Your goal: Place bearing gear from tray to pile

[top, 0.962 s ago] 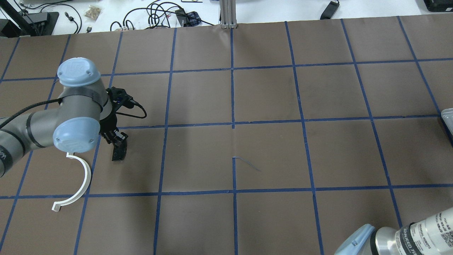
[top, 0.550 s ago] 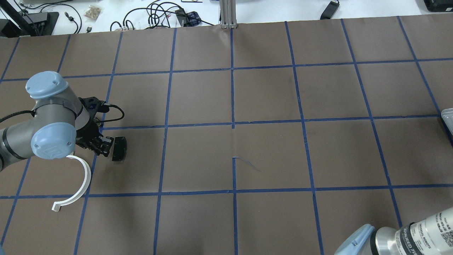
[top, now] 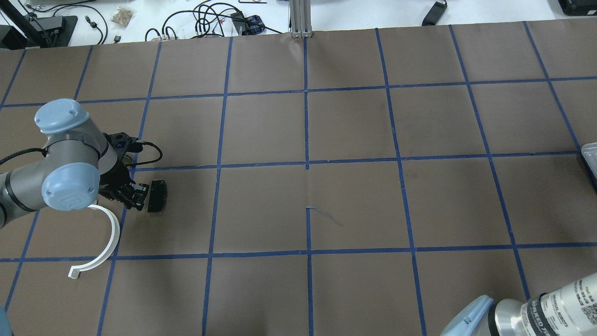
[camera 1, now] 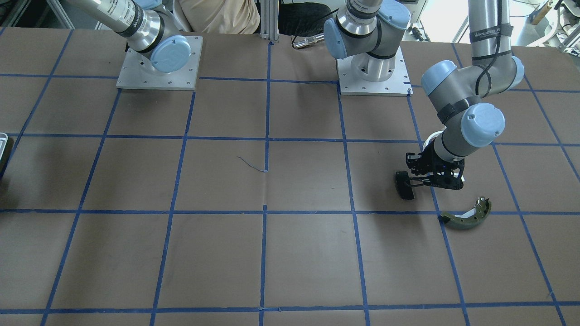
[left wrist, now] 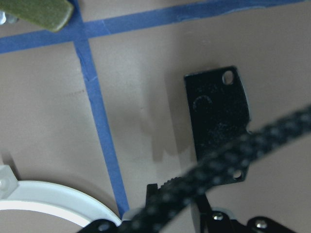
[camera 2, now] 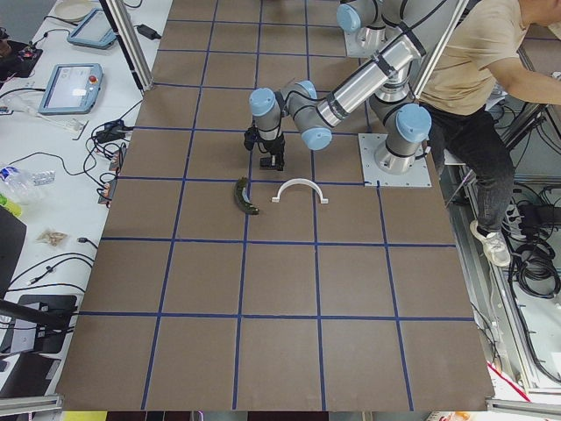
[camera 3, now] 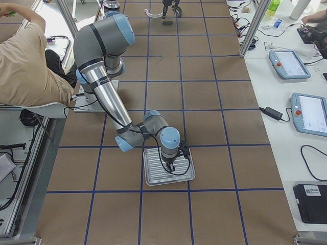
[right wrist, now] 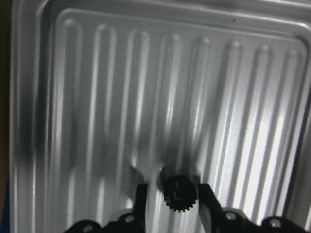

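Left gripper (top: 135, 196) has drawn leftward off black pad (top: 157, 195).

- Overhead exterior: from behind the robot, forward and down on the worktop (top: 354, 196), far.
- Front-facing: from the opposite side, steeply down; shares the black pad (camera 1: 404, 185) with the overhead.
- Side views: high at either end, looking along the worktop.
- Left wrist: close above the black pad, white half-ring (left wrist: 58, 196) at lower left.
- Right wrist: close above the ribbed tray (right wrist: 146, 73), seen whole in the exterior right view.
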